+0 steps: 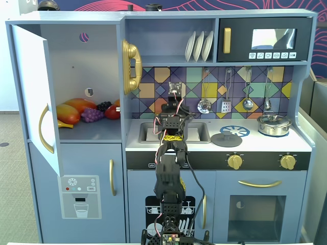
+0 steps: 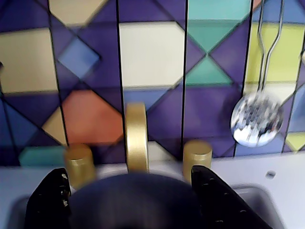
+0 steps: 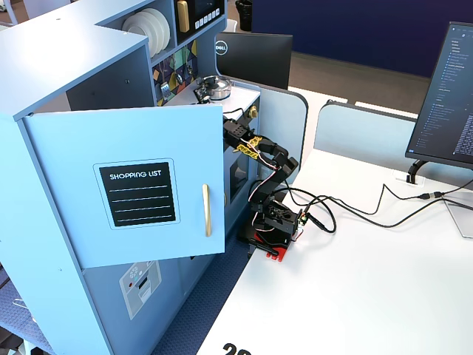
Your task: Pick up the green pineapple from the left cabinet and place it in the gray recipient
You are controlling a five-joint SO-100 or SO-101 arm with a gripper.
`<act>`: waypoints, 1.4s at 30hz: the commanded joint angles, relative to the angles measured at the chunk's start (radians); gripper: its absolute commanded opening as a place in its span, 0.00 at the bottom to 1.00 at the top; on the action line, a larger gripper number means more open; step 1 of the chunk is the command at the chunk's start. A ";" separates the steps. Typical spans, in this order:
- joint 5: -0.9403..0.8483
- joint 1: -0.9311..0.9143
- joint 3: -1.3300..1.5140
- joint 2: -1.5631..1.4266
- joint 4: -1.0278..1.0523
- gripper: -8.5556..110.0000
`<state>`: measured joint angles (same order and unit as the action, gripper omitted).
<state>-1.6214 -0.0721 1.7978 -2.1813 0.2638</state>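
Office room with a toy kitchen set up as a robot workspace

A blue play kitchen [image 1: 168,148] stands before the arm [image 3: 270,185]; beside and behind the arm run a white desk [image 3: 355,296], cables, a Dell monitor [image 3: 255,55], another screen [image 3: 447,96] and carpeted floor.

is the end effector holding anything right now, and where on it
Yes, an object between its fingers. In the wrist view the end effector sits over the sink with a dark rounded shape between its fingers, too blurred to identify. No green pineapple shows in any view.
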 commanded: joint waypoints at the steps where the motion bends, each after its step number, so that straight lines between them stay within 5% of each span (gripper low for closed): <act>1: -0.008 0.005 -0.153 -0.216 0.230 0.27; 14: 0.031 0.035 0.373 -0.996 1.138 0.07; 23: 0.176 0.035 0.919 -0.997 0.845 0.07; 28: 0.098 0.014 1.192 -0.997 0.690 0.07; 42: 0.077 0.043 1.204 -0.997 1.267 0.11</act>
<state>-1.5877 -0.0430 3.0035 -3.1845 1.3591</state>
